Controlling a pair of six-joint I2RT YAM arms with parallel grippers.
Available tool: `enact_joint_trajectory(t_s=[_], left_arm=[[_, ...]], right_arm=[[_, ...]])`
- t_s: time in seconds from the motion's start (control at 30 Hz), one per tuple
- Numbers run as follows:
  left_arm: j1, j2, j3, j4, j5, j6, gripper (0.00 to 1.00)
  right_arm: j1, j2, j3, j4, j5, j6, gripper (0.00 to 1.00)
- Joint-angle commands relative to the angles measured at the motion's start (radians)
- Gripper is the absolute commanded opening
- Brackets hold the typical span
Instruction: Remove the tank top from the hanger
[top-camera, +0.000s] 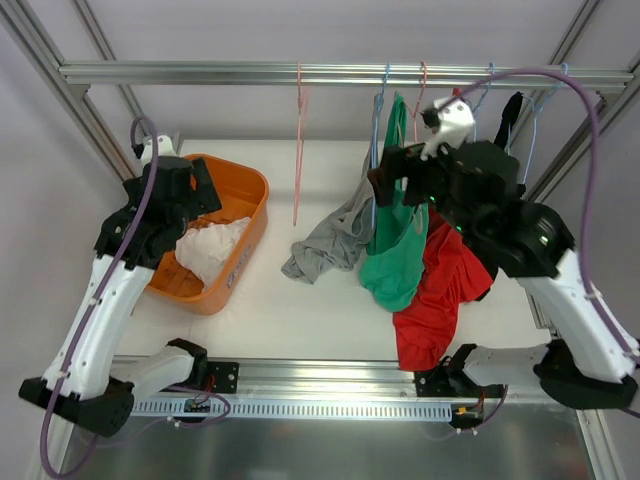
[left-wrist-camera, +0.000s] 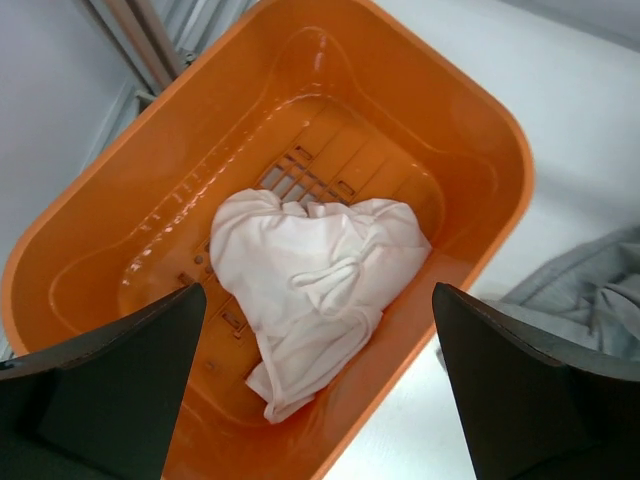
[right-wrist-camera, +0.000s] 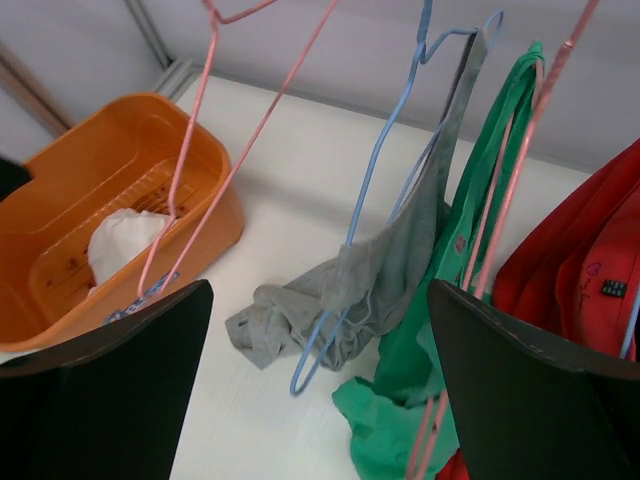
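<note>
A grey tank top (top-camera: 330, 245) hangs by a strap from a blue hanger (top-camera: 377, 130) on the rail, and its lower part lies bunched on the white table. It also shows in the right wrist view (right-wrist-camera: 370, 280) with the blue hanger (right-wrist-camera: 380, 170). Beside it a green tank top (top-camera: 395, 250) hangs on a pink hanger (right-wrist-camera: 520, 170). My right gripper (top-camera: 400, 170) is open and empty, up beside the hanging tops, the grey one between its fingers in its own view (right-wrist-camera: 320, 292). My left gripper (top-camera: 190, 190) is open and empty above the orange basket (top-camera: 250, 215).
A white garment (left-wrist-camera: 310, 280) lies in the basket (left-wrist-camera: 500, 160). An empty pink hanger (top-camera: 299, 140) hangs left of the grey top. A red garment (top-camera: 440, 290) hangs right of the green one. More hangers sit on the rail (top-camera: 200, 72) at the far right.
</note>
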Motion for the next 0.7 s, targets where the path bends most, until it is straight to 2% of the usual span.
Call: enact_joint_trajectory(t_s=[0.0,0.03,0.1,0.13,0.2,0.23,0.27,0.3,0.33,0.47,0.53,0.57,0.6,0.63,0.67], left_arm=[[0.012,-0.127,-0.037,0.008,0.131,0.028,0.99],[0.012,-0.145,-0.047,0.008,0.192,0.039,0.99],[0.012,-0.210,-0.088,0.008,0.255,0.051,0.99],[0.012,-0.231,-0.103,0.010,0.281,0.062,0.99],[0.012,-0.289,-0.149,0.011,0.358,0.080,0.99],[0.012,-0.306,-0.165,0.008,0.374,0.096,0.99],[0.012,-0.323,-0.182,0.008,0.383,0.100,0.99],[0.012,-0.354,-0.215,0.008,0.407,0.107,0.99],[0.012,-0.368,-0.231,0.008,0.411,0.114,0.99],[0.012,-0.415,-0.295,0.008,0.408,0.123,0.99],[0.012,-0.420,-0.315,0.010,0.404,0.130,0.99],[0.012,-0.416,-0.321,0.011,0.404,0.131,0.99],[0.012,-0.414,-0.326,0.011,0.404,0.134,0.99],[0.012,-0.411,-0.327,0.013,0.403,0.137,0.99],[0.012,-0.409,-0.329,0.011,0.401,0.139,0.99]], right_arm=[[-0.052,0.155,0.121,0.000,0.041,-0.003,0.93],[-0.063,0.186,0.146,0.000,0.038,-0.005,0.84],[-0.089,0.238,0.211,0.000,0.053,-0.009,0.80],[-0.095,0.287,0.230,0.002,0.069,-0.020,0.71],[-0.118,0.334,0.264,0.002,0.073,-0.031,0.63],[-0.123,0.354,0.290,0.002,0.085,-0.037,0.49],[-0.132,0.390,0.301,0.002,0.093,-0.039,0.45],[-0.135,0.404,0.308,0.002,0.111,-0.037,0.43],[-0.137,0.417,0.317,0.000,0.133,-0.037,0.37],[-0.143,0.458,0.319,0.005,0.175,-0.008,0.33],[-0.143,0.466,0.321,0.011,0.185,0.000,0.24],[-0.143,0.469,0.318,0.016,0.191,0.003,0.23],[-0.143,0.475,0.319,0.020,0.201,0.004,0.19],[-0.142,0.476,0.318,0.025,0.202,0.009,0.10],[-0.143,0.475,0.316,0.028,0.202,0.010,0.06]])
